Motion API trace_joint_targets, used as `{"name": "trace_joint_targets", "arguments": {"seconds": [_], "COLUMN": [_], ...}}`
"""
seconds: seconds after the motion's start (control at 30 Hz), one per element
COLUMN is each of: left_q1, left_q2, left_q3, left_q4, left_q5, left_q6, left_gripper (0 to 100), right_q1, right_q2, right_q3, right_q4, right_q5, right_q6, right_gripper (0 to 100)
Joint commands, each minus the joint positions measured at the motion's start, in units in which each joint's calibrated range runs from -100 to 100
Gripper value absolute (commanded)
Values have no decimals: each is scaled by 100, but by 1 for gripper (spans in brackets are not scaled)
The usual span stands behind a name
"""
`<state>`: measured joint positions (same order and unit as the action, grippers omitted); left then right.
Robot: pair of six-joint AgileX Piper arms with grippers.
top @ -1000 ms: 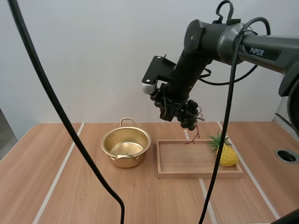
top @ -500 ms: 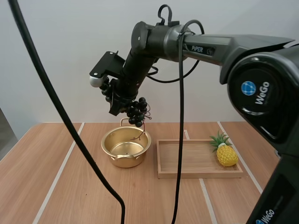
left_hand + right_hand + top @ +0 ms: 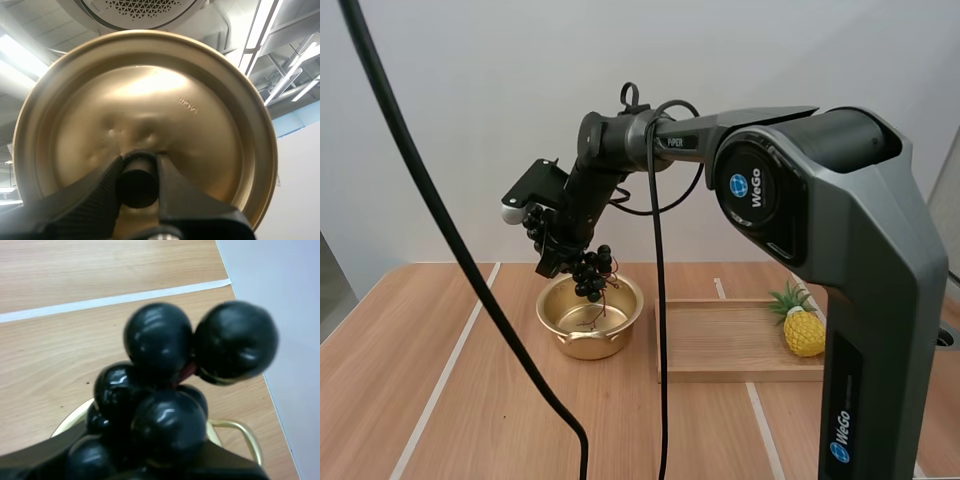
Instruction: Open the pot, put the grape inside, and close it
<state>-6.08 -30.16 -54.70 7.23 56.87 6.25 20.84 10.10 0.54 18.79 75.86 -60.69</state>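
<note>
The right end effector (image 3: 558, 250) is pinching a bunch of glossy black grapes (image 3: 590, 272) and is hanging it directly over the open, round golden metal pot (image 3: 552, 303). Judging by that line-up, a release would be dropping the fruit straight inside. Seen from the right wrist, the bunch (image 3: 165, 390) is covering most of the pot below it.

The pot is standing on the light wooden desk (image 3: 460, 400), just left of a shallow rectangular wooden tray (image 3: 720, 345). A small yellow toy pineapple (image 3: 805, 332) is lying at the tray's right end.

The left end effector (image 3: 139, 182) is clamping the black knob of the round golden lid (image 3: 150, 110) and is holding it off the pot, probably ready for closing afterwards.

The right arm is bearing "PiPER" (image 3: 682, 143) and "WeGo" (image 3: 745, 190). The lid's stamped lettering (image 3: 189, 105) is too faint for reading.
</note>
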Motion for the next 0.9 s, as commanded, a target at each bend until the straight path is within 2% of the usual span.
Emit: {"name": "trace_joint_targets", "arguments": {"seconds": [0.0, 0.13, 0.37, 0.87], "left_q1": [-1, -1, -1, -1], "left_q2": [-36, -36, -36, -36], "left_q3": [-24, -24, -24, -24], "left_q4": [70, 70, 70, 70], "left_q5": [-228, -228, -228, -220], "left_q6": [-17, -17, -17, -7], "left_gripper": [0, 0, 0, 0], "right_q1": [6, -1, -23, -392], "right_q2": [46, 258, 574, 791], "right_q3": [-58, -58, -35, 3], "right_q4": [81, -173, -201, -189], "right_q5": [-199, -351, -336, 926], "right_q6": [-117, -117, -109, -109], "right_gripper": [0, 0, 0, 0]}}
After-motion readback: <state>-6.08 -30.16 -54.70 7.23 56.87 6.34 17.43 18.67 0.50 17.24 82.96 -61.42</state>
